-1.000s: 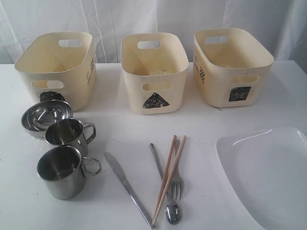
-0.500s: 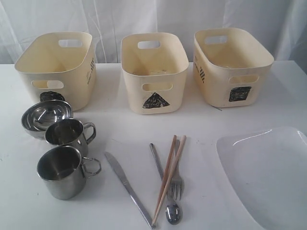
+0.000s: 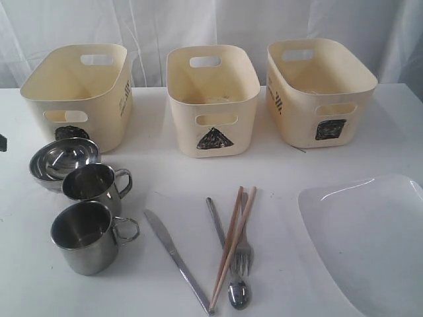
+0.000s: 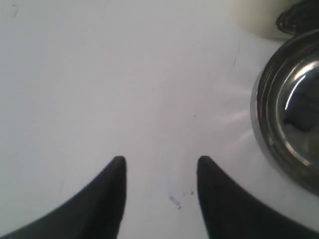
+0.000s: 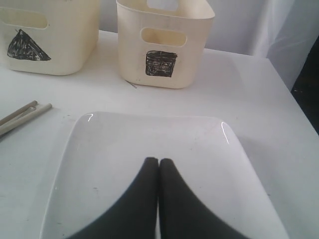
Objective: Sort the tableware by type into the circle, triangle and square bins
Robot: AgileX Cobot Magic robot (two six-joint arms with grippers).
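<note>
A steel bowl (image 3: 63, 160) and two steel mugs (image 3: 94, 185) (image 3: 84, 236) stand at the left, in front of the circle bin (image 3: 76, 89). Knife (image 3: 177, 261), spoon (image 3: 238, 294), fork (image 3: 244, 255) and wooden chopsticks (image 3: 232, 244) lie in the middle. The big white plate (image 3: 370, 244) lies at the right. No white bowl shows. My left gripper (image 4: 159, 162) is open over bare table beside the steel bowl (image 4: 291, 124). My right gripper (image 5: 158, 162) is shut, empty, above the plate (image 5: 124, 144).
The triangle bin (image 3: 213, 99) and the square bin (image 3: 317, 89) stand at the back on the white table (image 3: 165, 172); a white curtain hangs behind. A dark sliver of the left arm (image 3: 2, 142) shows at the left edge. The chopstick ends (image 5: 20, 117) lie beside the plate.
A dark sliver of the left arm has come into the exterior view at its left edge. The tableware and bins have not moved.
</note>
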